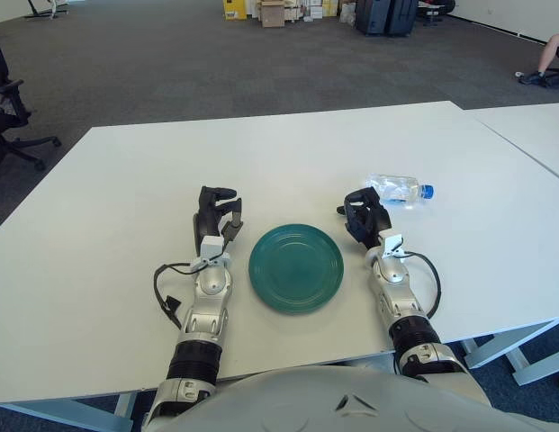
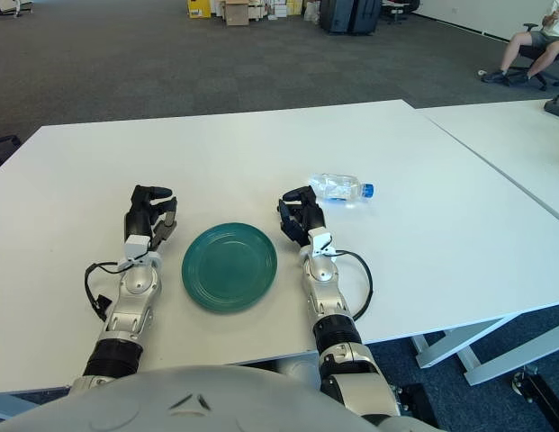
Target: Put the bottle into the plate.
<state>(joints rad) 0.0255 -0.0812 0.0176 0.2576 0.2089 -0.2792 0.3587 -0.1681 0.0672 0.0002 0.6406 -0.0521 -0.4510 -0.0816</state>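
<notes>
- Evidently nothing is grasped yet: the clear plastic water bottle (image 1: pixel 400 191) lies on its side on the white bench (image 1: pixel 117 180), right of centre in the frame, its blue cap (image 1: pixel 427 191) pointing toward the right edge.
- The right hand (image 1: pixel 365 216) shows just below and left of the bottle, between it and the plate; its dark fingers (image 1: pixel 356 211) are curled loosely and close on nothing. Whether they touch the bottle's near end I cannot tell, but they are not around it.
- That placement reads as a reach in preparation: the hand sits on the side nearest the bottle, so a short move up and right would bring the fingers over the bottle's body.
- The left hand (image 1: pixel 214 214) shows left of the plate, fingers partly bent and holding nothing; it appears idle, kept off the plate so the way in stays free.
- The dark green plate (image 1: pixel 296 267) lies flat at the centre bottom of the frame, between the two forearms, and holds nothing at all.
- The bottle is apart from the plate, with the right hand between them, so the task looks to be at its start.
- Lying down, the bottle would likely roll if nudged, so a grip across its middle seems wisest.
- Little or no water is discernible in the bottle; how full it is I cannot tell.
</notes>
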